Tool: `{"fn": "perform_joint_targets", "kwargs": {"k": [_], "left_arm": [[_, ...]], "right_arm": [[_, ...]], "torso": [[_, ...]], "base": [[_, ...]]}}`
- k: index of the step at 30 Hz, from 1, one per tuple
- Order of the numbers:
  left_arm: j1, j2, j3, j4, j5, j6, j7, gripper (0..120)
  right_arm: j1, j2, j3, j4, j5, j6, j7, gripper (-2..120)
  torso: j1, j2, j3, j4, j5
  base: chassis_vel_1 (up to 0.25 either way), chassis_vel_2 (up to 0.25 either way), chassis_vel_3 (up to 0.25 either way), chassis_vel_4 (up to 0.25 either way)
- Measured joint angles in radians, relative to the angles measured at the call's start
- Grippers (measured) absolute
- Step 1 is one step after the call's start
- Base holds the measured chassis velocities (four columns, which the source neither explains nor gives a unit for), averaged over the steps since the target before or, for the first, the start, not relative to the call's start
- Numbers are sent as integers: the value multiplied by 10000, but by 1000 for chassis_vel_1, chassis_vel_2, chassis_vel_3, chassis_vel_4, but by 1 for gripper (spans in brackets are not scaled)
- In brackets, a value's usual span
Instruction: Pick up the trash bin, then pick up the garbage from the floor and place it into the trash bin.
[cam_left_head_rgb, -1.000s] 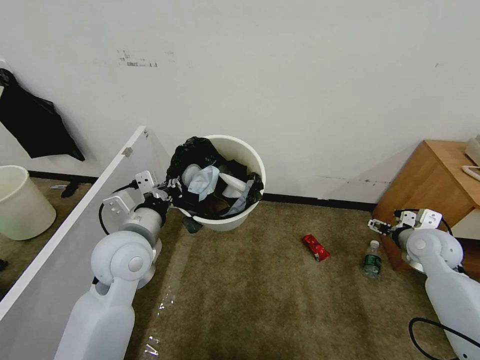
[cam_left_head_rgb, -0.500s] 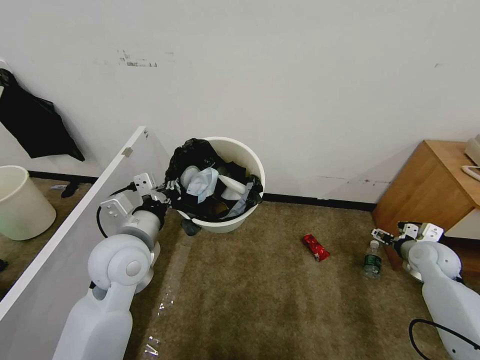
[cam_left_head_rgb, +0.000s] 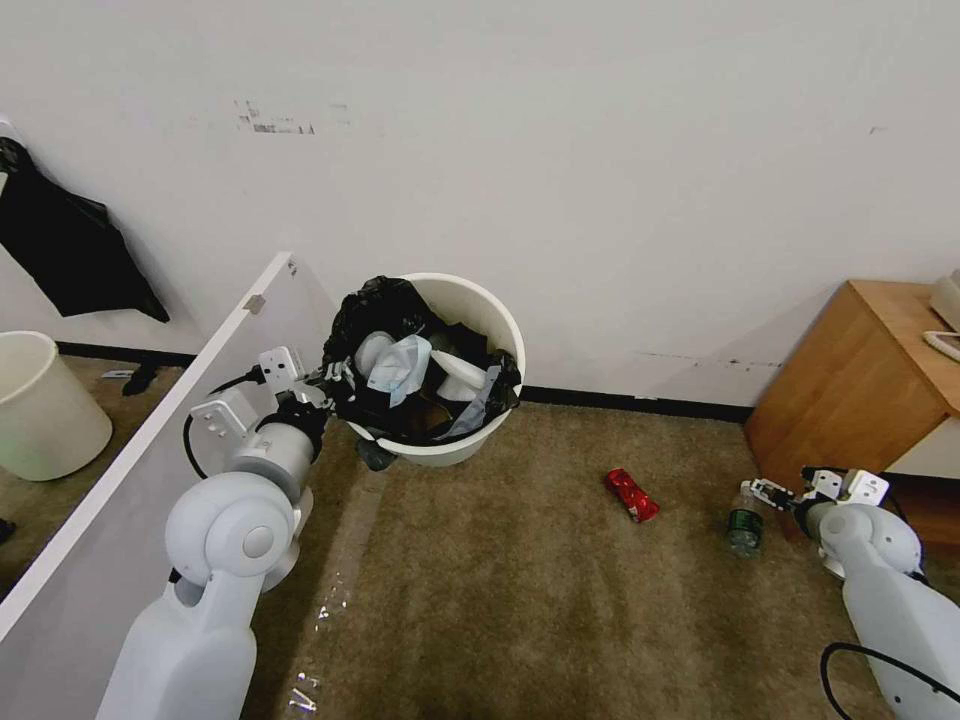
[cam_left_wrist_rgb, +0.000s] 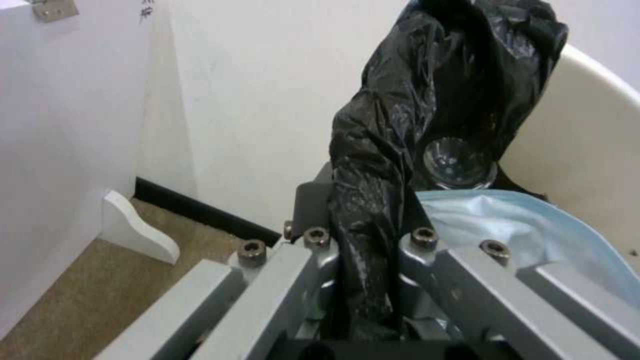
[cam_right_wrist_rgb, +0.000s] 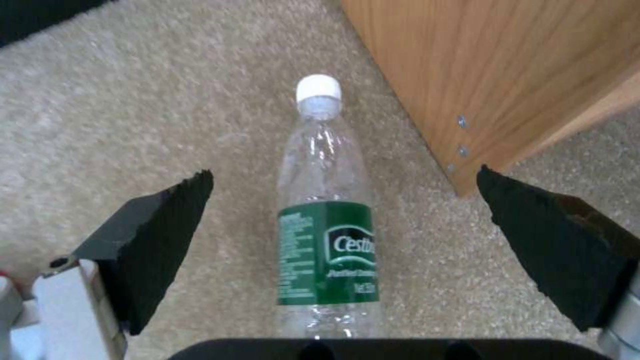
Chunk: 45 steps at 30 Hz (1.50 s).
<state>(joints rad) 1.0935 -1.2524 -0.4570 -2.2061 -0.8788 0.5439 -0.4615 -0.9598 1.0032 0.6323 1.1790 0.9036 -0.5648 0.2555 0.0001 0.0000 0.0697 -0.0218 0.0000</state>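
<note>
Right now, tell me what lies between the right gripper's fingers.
In the right wrist view, the clear bottle with a green label lies on the carpet between the open right gripper fingers, untouched by either.

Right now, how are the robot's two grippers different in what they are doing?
The left gripper is shut on the black-bagged rim of the trash bin, held off the carpet; the right gripper is open and empty. The left is raised by the wall; the right is low, straddling a clear bottle lying on the carpet.
</note>
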Motion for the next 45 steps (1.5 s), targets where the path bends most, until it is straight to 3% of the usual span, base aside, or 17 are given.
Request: {"fn": "perform_joint_targets", "kwargs": {"k": [19, 40, 42, 45], "left_arm": [[404, 88, -187, -290, 37, 0, 24, 4], [593, 32, -245, -376, 149, -41, 78, 4], [594, 30, -242, -375, 161, -46, 95, 4], [590, 13, -234, -334, 193, -64, 116, 4]], "right_arm": [[147, 817, -415, -1281, -1499, 540, -685, 100], [480, 1045, -481, -1954, -1895, 960, -988, 100], [482, 1022, -480, -1972, -1924, 976, -1007, 99], [490, 983, -460, -2035, -2013, 995, -1061, 88]], "torso": [[0, -1, 0, 0, 0], [0, 0, 0, 0, 0], [0, 0, 0, 0, 0], [0, 0, 0, 0, -1]], "base": [[0, 0, 0, 0], [0, 0, 0, 0], [0, 0, 0, 0], [0, 0, 0, 0]]}}
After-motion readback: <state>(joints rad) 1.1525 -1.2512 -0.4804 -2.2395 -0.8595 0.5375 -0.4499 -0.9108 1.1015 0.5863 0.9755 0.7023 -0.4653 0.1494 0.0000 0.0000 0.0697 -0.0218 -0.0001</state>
